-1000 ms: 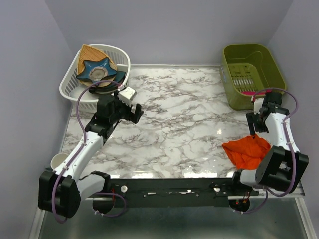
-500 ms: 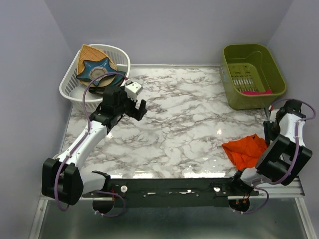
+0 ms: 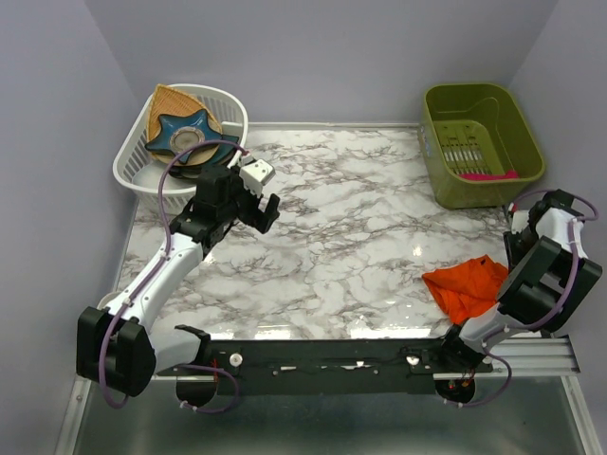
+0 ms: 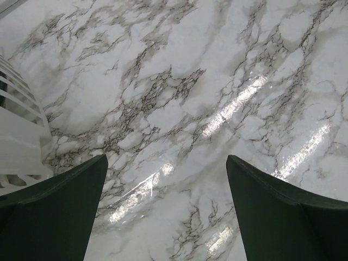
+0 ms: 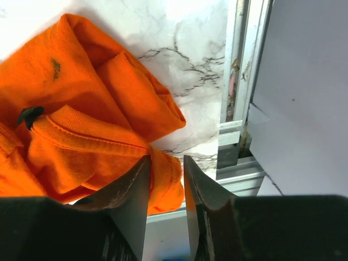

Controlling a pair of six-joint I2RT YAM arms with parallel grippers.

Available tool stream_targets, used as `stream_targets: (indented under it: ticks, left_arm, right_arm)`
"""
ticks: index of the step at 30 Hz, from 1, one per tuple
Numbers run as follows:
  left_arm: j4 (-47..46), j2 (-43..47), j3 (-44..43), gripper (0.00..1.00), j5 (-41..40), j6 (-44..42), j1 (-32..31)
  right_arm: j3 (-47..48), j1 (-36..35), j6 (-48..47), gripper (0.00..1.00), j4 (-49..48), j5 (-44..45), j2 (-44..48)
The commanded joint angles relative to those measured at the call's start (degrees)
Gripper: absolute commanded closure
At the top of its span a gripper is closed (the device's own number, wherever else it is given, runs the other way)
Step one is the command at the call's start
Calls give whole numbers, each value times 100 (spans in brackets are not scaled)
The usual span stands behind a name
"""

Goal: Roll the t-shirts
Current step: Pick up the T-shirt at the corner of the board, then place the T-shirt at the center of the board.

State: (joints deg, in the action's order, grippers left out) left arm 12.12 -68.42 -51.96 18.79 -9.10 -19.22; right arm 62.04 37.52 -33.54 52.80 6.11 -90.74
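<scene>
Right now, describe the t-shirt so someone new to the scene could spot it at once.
On the marble table, go to the near right corner, on the near side of the green bin. The t-shirt lies crumpled there beside the right arm. It is the only bright orange cloth; the tan woven piece is in the white basket, far left.

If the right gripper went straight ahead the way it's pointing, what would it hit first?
The orange t-shirt: its bunched edge shows just beyond the fingertips of the right gripper, near the rim of the table. Depth is unclear, so it may be touching the cloth.
</scene>
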Motion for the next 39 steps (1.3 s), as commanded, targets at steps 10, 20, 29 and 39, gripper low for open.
stream_targets:
  ticks: [10,20,29,39]
  left_arm:
    - [-263,259,292,1,-138,-39,-20]
    - [-325,523,468,1,-762,-21,-20]
    - [-799,1261,723,1,-1466,453,409]
    - [-992,1709,740,1,-1307,532,867]
  right_arm:
    - [141,36,-276,97,248,13,284]
    - [1220,-2553,-1190,99,950,-1163,2700]
    - [5840,-5481,-575,99,1339,-2325,1738]
    - [7150,-6503,-1339,99,-1638,-992,909]
